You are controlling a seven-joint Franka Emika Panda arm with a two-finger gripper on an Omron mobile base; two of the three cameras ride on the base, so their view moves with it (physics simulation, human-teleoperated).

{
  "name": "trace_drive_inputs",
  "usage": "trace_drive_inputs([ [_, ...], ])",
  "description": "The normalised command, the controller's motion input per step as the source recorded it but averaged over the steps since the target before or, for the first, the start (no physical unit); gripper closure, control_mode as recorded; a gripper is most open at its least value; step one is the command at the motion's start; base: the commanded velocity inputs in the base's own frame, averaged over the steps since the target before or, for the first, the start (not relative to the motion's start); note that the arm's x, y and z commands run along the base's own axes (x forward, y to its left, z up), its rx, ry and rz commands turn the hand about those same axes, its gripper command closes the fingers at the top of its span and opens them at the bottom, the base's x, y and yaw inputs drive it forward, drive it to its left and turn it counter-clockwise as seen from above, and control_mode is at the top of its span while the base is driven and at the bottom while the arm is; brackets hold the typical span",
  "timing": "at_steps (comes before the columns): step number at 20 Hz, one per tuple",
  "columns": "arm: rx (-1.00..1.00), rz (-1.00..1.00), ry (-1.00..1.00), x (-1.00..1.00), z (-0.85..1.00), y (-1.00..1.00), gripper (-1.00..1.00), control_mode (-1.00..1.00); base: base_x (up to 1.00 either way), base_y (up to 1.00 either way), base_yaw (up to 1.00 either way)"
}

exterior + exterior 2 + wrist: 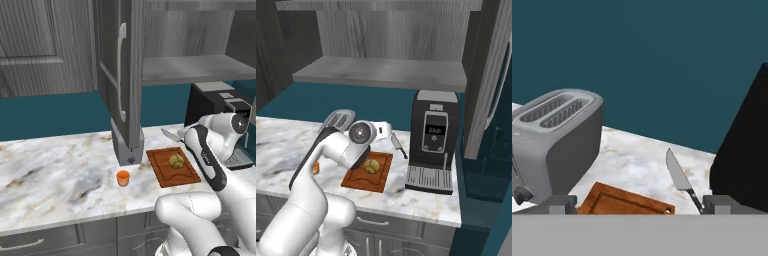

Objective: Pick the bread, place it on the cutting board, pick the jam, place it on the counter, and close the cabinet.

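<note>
Two finger tips of the gripper point(640, 205) rise at the bottom of the hand view, far apart with nothing between them, so we read the tool as released and empty. In the base views the hand itself is hard to make out behind the white arm.

We see the bread point(175, 161) lying on the cutting board point(165, 175), near the board's middle. From the right base camera the arm covers the far left corner of the board, and the hand camera catches just its far edge. The jam point(123, 178) stands upright on the counter point(55, 170), left of the board and apart from it; in the right base view it is only an orange sliver behind the arm.

One door of the cabinet point(122, 70) stands open, edge-on to the left base camera, and it hides most of the toaster point(554, 142) behind it. Its shelf point(381, 72) is bare. A knife point(679, 179) lies on the counter just beyond the board; its handle is cut off at the bottom of the hand view. A coffee machine point(434, 140) stands right of the board, partly hidden by the arm in the left base view.
</note>
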Motion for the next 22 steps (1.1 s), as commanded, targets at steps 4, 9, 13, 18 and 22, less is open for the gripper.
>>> trace_drive_inputs([
  [4, 0.04, 0.0, -0.14, -0.26, 0.34, -0.17, -1.0, -1.0, 0.0, 0.0, 0.0],
  [9, 0.04, -0.01, -0.1, -0.31, 0.36, -0.18, -1.0, -1.0, 0.0, 0.0, 0.0],
  [13, 0.04, -0.01, -0.1, -0.41, 0.38, -0.17, -1.0, -1.0, 0.0, 0.0, 0.0],
  [18, 0.03, -0.01, -0.1, -0.48, 0.39, -0.1, -1.0, -1.0, 0.0, 0.0, 0.0],
  [22, 0.02, -0.01, -0.07, -0.43, 0.34, -0.04, -1.0, -1.0, 0.0, 0.0, 0.0],
])
